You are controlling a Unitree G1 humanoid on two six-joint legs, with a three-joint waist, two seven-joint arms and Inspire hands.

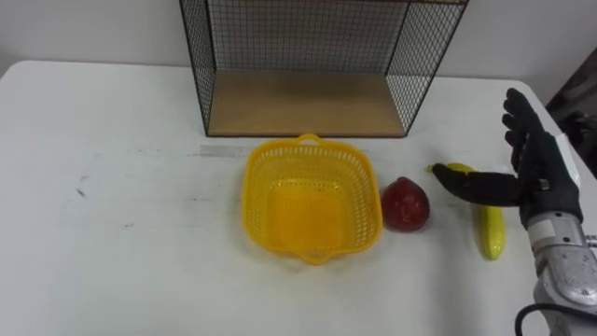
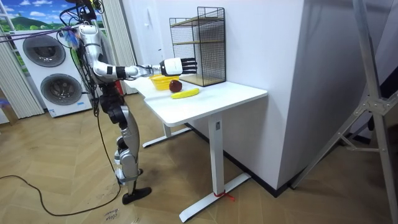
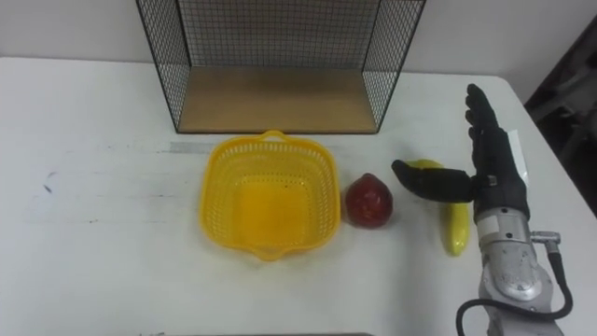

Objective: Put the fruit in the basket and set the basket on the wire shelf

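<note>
An empty yellow plastic basket sits on the white table, just in front of the black wire shelf with a wooden floor. A dark red fruit lies close to the basket's right side. Further right lies a yellow banana, pointing toward me. My right hand hovers open above the banana, fingers straight and thumb stretched left over the banana's far end. In the room view I stand at the table's long front side with the right arm reaching over it.
The wire shelf stands at the table's far edge, open toward me. The table's right edge runs close to the banana. Washing machines stand behind me in the room view.
</note>
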